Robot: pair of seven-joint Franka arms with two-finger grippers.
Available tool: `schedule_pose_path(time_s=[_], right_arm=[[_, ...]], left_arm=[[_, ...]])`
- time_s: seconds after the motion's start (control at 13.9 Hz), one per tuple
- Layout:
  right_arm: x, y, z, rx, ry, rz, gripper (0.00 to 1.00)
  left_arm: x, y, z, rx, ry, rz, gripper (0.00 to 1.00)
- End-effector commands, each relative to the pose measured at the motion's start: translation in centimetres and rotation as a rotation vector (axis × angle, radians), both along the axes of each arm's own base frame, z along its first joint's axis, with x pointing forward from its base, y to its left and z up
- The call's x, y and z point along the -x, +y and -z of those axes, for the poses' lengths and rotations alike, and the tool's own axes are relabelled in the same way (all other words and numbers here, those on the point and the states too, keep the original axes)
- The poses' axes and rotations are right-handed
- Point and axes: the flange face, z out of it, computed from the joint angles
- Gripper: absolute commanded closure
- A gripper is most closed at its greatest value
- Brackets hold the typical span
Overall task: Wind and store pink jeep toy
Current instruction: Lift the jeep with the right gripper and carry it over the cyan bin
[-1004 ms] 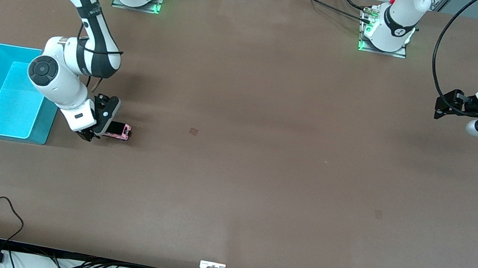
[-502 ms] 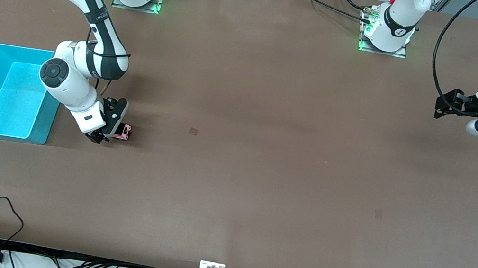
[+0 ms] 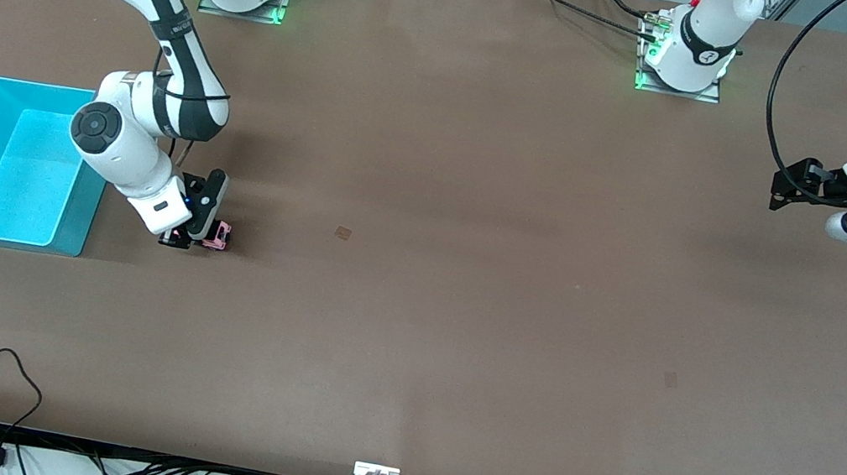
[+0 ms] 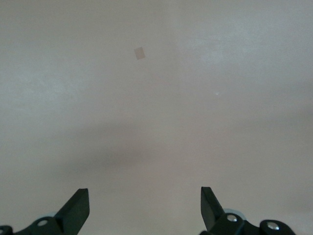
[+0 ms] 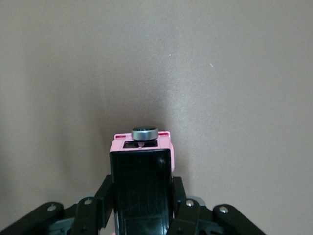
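Note:
The pink jeep toy (image 3: 221,234) stands on the brown table next to the teal bin. My right gripper (image 3: 195,234) is low at the table and shut on the jeep, one finger against each side. In the right wrist view the jeep (image 5: 141,169) fills the space between the fingers (image 5: 182,198), with its black ribbed roof up and a grey round knob (image 5: 145,133) at its outer end. My left gripper (image 3: 778,190) hangs open and empty over the left arm's end of the table, where the arm waits. In the left wrist view the left gripper (image 4: 144,198) has only bare table below it.
An empty teal bin (image 3: 16,181) sits at the right arm's end of the table, right beside the right arm's wrist. Cables and a small display run along the table edge nearest the camera.
My right gripper has slid away from the bin and along the jeep, and its fingers now clasp the jeep's sides. The jeep has stayed in place. The left arm has not moved.

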Motion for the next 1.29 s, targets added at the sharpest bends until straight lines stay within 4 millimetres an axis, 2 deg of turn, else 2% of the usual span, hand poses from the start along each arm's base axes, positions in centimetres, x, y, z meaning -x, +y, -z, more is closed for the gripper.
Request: schedule_pose_path(time_s=[0.0, 0.22, 0.5, 0.79, 1.0, 1.15, 1.22], right_arm=[[-0.3, -0.1, -4.2, -0.017, -0.035, -0.013, 1.0], [-0.6, -1.2, -8.8, -0.025, -0.065, 0.093, 1.0], [0.1, -3.3, -13.5, -0.042, -0.039, 0.4, 1.0], [1.4, -5.7, -16.3, -0.037, 0.038, 0.795, 1.0], [2.4, -7.3, -16.8, -0.011, 0.118, 1.097, 1.0], [2.8, -10.0, -17.3, -0.002, 0.134, 1.272, 1.0], [2.9, -12.1, -17.2, 0.006, 0.133, 1.32, 1.0]], left_arm=[[0.1, 0.3, -0.7, -0.012, 0.001, 0.018, 0.0], [0.1, 0.3, -0.7, -0.012, 0.001, 0.02, 0.0], [0.1, 0.3, -0.7, -0.012, 0.001, 0.02, 0.0], [0.1, 0.3, -0.7, -0.012, 0.001, 0.02, 0.0], [0.1, 0.3, -0.7, -0.012, 0.001, 0.02, 0.0], [0.1, 0.3, -0.7, -0.012, 0.001, 0.02, 0.0], [0.1, 0.3, -0.7, -0.012, 0.001, 0.02, 0.0]])
